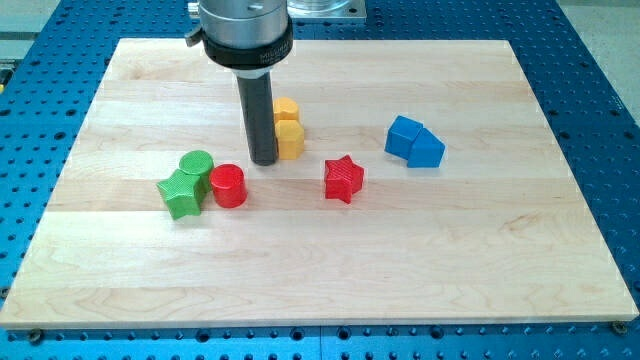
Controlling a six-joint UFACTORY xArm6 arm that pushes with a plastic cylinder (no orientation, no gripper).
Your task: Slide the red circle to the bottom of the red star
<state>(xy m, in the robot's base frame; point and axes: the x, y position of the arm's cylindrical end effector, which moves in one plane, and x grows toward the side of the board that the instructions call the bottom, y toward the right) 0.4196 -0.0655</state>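
Note:
The red circle [229, 186] sits left of centre on the wooden board, touching the green blocks on its left. The red star [344, 179] lies to its right, near the middle, with a clear gap between them. My tip [264, 161] stands just above and to the right of the red circle, a short way off it, and left of the red star. The rod rises toward the view's top.
A green circle [196, 166] and a green star [181, 194] sit left of the red circle. Two yellow blocks [288, 127] stand right beside my rod. Two blue blocks [414, 142] lie at the right. The wooden board [450, 260] rests on a blue perforated table.

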